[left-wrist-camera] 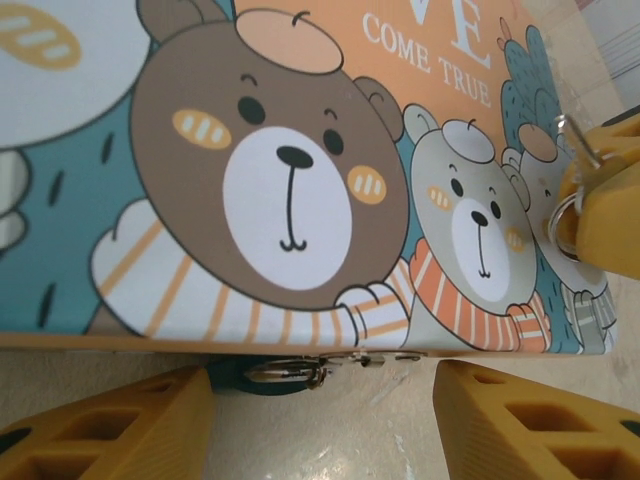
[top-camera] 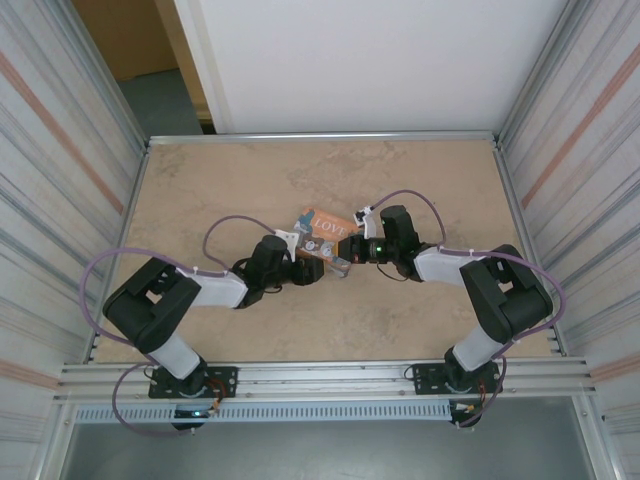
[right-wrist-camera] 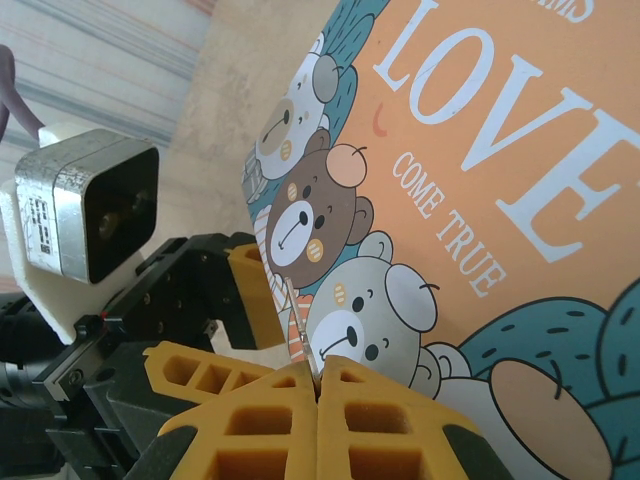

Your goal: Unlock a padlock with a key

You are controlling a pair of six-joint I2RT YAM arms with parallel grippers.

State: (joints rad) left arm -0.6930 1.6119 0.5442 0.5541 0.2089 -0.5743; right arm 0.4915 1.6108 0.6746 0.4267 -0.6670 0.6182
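The padlock, a small dark blue block with a pale metal loop, lies at the near edge of the picture box, by the box's metal clasp. My left gripper is open, one yellow finger on each side of the padlock and apart from it. In the right wrist view my right gripper is shut on the key, whose thin blade sticks out toward the box. The key's ring shows between the right fingers. Both grippers meet at the box's front.
The orange-and-teal "LOVE" box with cartoon bears lies mid-table on the beige surface. Metal rails and corrugated walls border the table. The left wrist camera sits close to my right fingers.
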